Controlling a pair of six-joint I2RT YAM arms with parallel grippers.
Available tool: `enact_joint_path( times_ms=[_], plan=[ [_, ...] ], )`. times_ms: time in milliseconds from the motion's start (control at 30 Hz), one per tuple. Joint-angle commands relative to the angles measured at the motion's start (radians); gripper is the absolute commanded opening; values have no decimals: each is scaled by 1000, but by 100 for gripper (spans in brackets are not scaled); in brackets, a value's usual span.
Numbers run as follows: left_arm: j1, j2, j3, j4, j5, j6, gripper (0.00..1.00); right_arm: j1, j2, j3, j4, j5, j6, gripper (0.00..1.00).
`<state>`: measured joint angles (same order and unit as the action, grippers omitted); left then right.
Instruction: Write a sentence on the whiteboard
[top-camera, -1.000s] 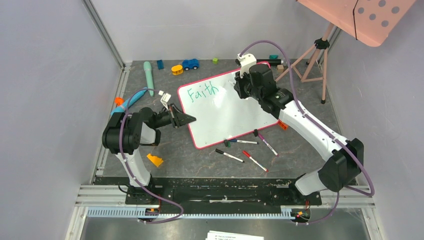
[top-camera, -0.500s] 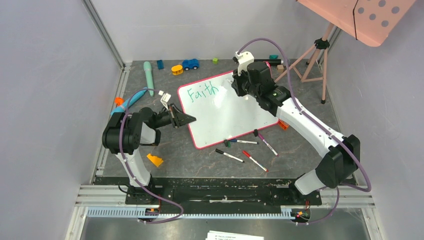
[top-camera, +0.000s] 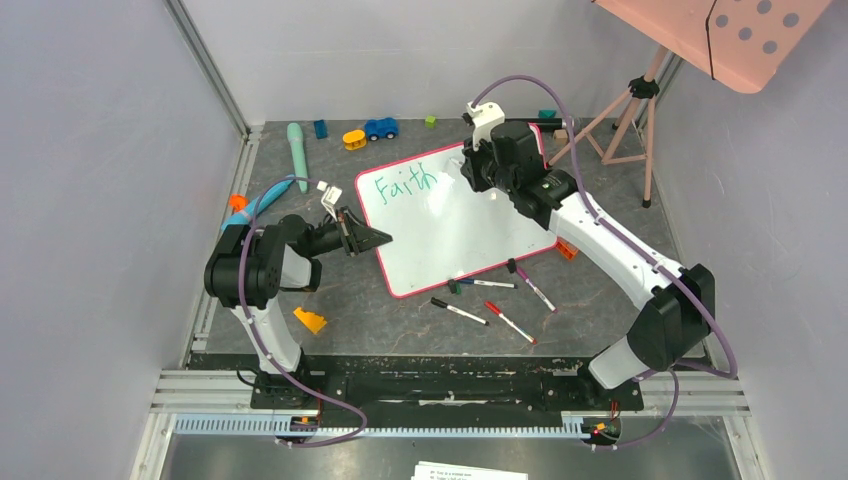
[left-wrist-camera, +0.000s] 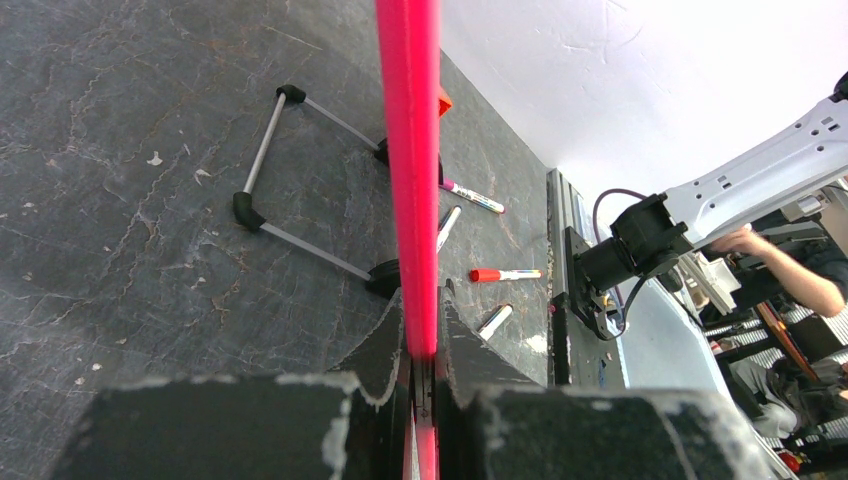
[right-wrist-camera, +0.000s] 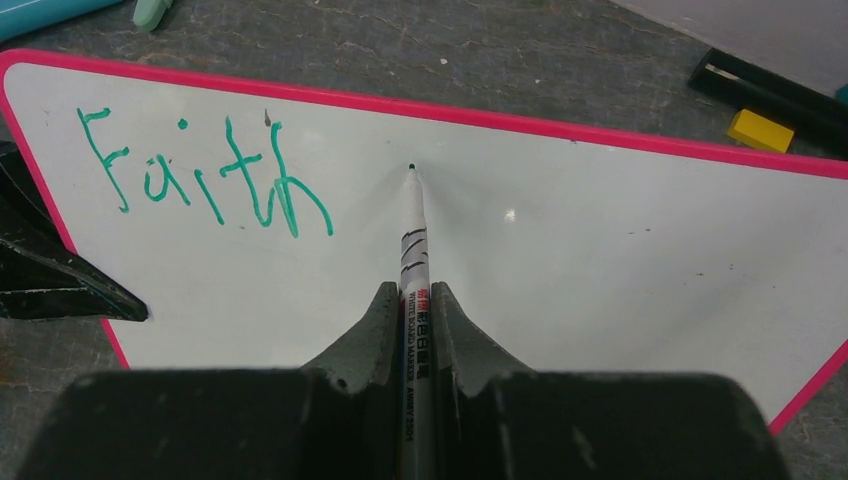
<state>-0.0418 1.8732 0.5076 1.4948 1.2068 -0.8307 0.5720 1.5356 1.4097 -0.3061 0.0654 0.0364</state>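
The whiteboard (top-camera: 450, 230) lies tilted on the dark table, white with a pink-red rim. Of the sentence (top-camera: 405, 183), only the green word "Faith" (right-wrist-camera: 200, 175) shows, at the board's upper left. My left gripper (top-camera: 375, 238) is shut on the board's near-left rim (left-wrist-camera: 408, 150), which runs straight between its fingers (left-wrist-camera: 380, 345). My right gripper (top-camera: 470, 170) hangs over the board's far part, shut on a green-tipped marker (right-wrist-camera: 413, 230). The marker's tip sits at the board surface (right-wrist-camera: 600, 230), to the right of "Faith".
Several loose markers (top-camera: 485, 300) lie by the board's near edge. A blue toy car (top-camera: 380, 128), a yellow piece (top-camera: 354, 139) and a teal handle (top-camera: 297, 155) lie at the back. A pink tripod (top-camera: 625, 120) stands back right under a dotted panel (top-camera: 740, 35). An orange wedge (top-camera: 310, 320) lies near left.
My right arm has shifted a little left and toward the back with the marker. The left arm and the board have not moved.
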Motion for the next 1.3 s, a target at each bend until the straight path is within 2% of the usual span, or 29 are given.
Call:
enact_joint_path(
  times_ms=[0,1267],
  plan=[
    [-19,3,-4,62,87,97,2,-4,3,52,23,-9,-3,0],
    [-19,5,-5,62,85,97,2,-6,31,52,16,8,11,0]
  ],
)
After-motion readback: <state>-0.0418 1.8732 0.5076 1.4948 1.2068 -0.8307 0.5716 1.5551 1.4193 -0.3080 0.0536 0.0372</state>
